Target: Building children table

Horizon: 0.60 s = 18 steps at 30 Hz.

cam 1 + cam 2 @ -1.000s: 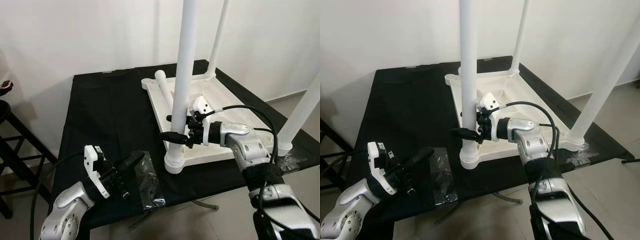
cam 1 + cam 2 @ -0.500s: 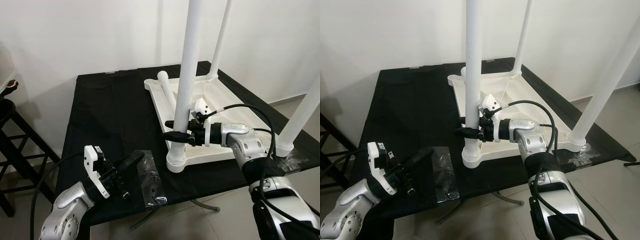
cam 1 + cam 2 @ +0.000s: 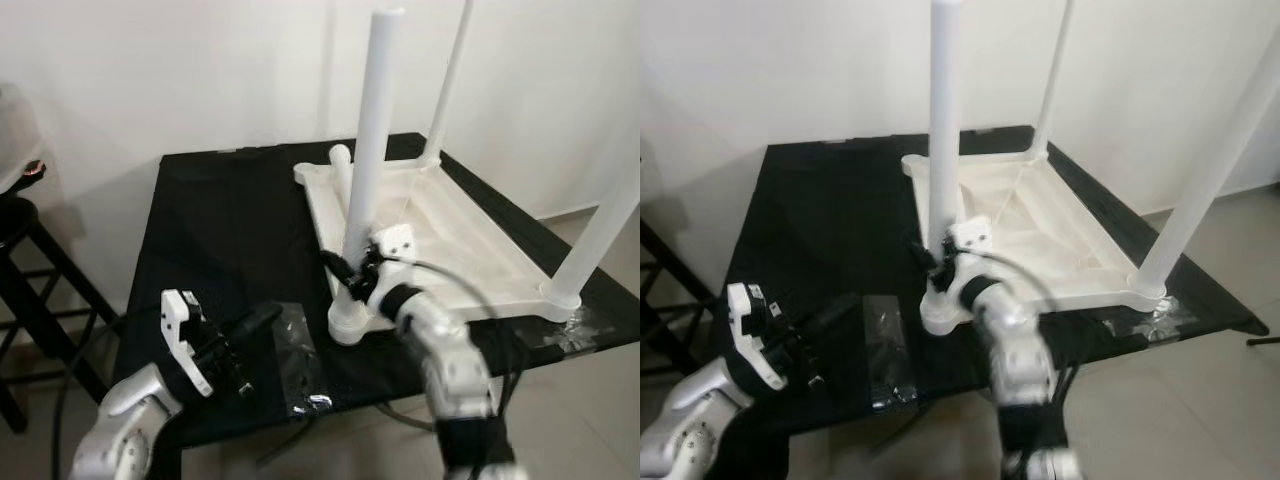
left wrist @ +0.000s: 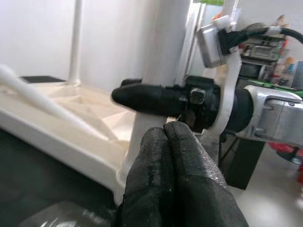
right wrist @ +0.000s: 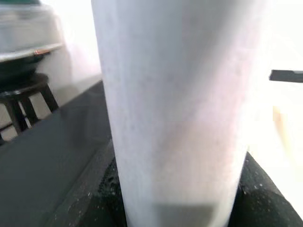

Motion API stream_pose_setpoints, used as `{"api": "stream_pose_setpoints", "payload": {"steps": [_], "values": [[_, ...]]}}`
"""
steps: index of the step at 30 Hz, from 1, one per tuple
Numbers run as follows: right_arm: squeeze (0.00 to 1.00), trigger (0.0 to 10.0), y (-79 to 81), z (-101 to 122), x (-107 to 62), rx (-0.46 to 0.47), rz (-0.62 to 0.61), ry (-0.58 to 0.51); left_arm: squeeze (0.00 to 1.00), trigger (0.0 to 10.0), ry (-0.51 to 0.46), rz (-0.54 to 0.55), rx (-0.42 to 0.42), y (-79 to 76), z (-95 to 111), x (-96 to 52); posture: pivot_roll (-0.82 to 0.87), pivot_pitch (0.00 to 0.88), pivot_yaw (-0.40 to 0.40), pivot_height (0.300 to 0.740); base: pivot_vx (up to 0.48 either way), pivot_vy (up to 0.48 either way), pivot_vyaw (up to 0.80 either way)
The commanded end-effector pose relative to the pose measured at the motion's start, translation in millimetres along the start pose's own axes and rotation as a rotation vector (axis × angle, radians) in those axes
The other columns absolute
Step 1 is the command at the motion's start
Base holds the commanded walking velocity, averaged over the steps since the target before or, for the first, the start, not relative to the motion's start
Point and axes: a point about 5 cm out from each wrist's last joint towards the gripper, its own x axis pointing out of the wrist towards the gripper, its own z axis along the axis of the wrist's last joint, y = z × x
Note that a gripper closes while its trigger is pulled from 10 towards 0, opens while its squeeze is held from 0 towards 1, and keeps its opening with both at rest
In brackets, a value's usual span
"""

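A white children's table [image 3: 470,245] lies upside down on a black-covered table [image 3: 225,225], three legs standing up from it. My right gripper [image 3: 350,272] is shut on the near leg [image 3: 366,170] just above its base socket [image 3: 347,322]. In the right wrist view that near leg [image 5: 175,109] sits between the black fingers [image 5: 265,203]. My left gripper [image 3: 255,322] hovers low at the front left of the table, shut and empty, its fingers [image 4: 175,165] pressed together and pointing at the right gripper's finger [image 4: 151,98] on the leg.
A clear plastic bag [image 3: 300,352] lies under and beside the left gripper. A loose white leg [image 3: 340,158] rests in the upturned tabletop. A dark stool [image 3: 25,235] stands off the table's left side. The table's front edge is close below both arms.
The camera has shifted and blurred. My right arm has swung inward under the view while its gripper stays on the near leg. The left gripper has hardly moved.
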Motion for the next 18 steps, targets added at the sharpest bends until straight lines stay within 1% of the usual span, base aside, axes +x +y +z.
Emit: {"api": "stream_pose_setpoints", "payload": {"steps": [1,4,5,6,7,9,10,11,13,14,15,16,17,18], "values": [[0.00,0.0,-4.4,-35,-4.0,0.053,-0.022,0.174,0.00,10.0,0.023,-0.005,-0.006,2.8,-2,-2.0,0.00,0.000,-0.011,0.740,0.000,0.000,0.00],[0.00,0.0,-4.5,-36,-4.3,0.044,-0.028,0.184,0.00,10.0,0.016,0.004,-0.005,2.7,-1,-2.6,0.00,0.000,-0.009,0.740,0.000,0.000,0.00],[0.00,9.3,-1.4,-38,-5.2,0.031,-0.035,0.201,0.00,10.0,0.000,0.023,-0.003,2.7,0,-3.9,0.00,0.000,-0.006,0.740,0.000,0.000,0.00],[0.22,10.0,1.0,-35,-5.2,0.049,-0.037,0.196,0.00,10.0,0.001,0.021,-0.005,2.6,0,-4.3,0.00,0.000,-0.004,0.740,0.000,0.000,0.00],[0.22,10.0,2.6,-33,-5.1,0.065,-0.039,0.190,0.00,10.0,0.003,0.017,-0.007,2.5,0,-4.4,0.00,0.000,-0.002,0.740,0.000,0.000,0.00],[0.22,10.0,2.6,-33,-5.1,0.065,-0.039,0.190,0.00,10.0,0.003,0.017,-0.007,2.5,0,-4.4,0.00,0.000,-0.002,0.740,0.000,0.000,0.00],[1.00,10.0,6.4,-26,-5.5,0.082,-0.034,0.170,0.00,10.0,0.008,0.010,-0.009,2.4,-1,-4.5,0.00,0.000,0.002,0.740,0.000,0.000,0.00],[1.00,10.0,6.4,-26,-5.5,0.082,-0.034,0.170,0.00,10.0,0.008,0.010,-0.009,2.4,-1,-4.5,0.00,0.000,0.002,0.740,0.000,0.000,0.00],[1.00,10.0,10.0,-15,-4.6,0.094,-0.015,0.133,0.00,10.0,0.012,0.005,-0.012,2.2,-1,-4.4,0.00,0.000,0.003,0.740,0.000,0.000,0.00],[1.00,10.0,9.6,-6,0.1,0.106,0.037,0.093,0.00,10.0,0.013,0.004,-0.012,2.3,-1,-3.9,0.00,0.000,0.003,0.740,0.000,0.000,0.00],[1.00,10.0,11.5,2,3.9,0.121,0.124,0.072,0.00,10.0,0.012,0.004,-0.012,2.5,-1,-3.6,0.00,0.000,0.001,0.740,0.000,0.000,0.00],[1.00,10.0,16.0,8,5.6,0.130,0.237,0.065,0.00,10.0,0.012,0.005,-0.011,2.7,-2,-3.4,0.00,0.000,0.001,0.740,0.000,0.000,0.00],[1.00,10.0,16.0,8,5.6,0.130,0.237,0.065,0.00,10.0,0.012,0.005,-0.011,2.7,-2,-3.4,0.00,0.000,0.001,0.740,0.000,0.000,0.00],[0.69,10.0,20.1,13,5.0,0.119,0.339,0.054,0.00,10.0,0.010,0.006,-0.010,2.9,-2,-3.2,0.00,0.000,0.001,0.740,0.000,0.000,0.00]]}}
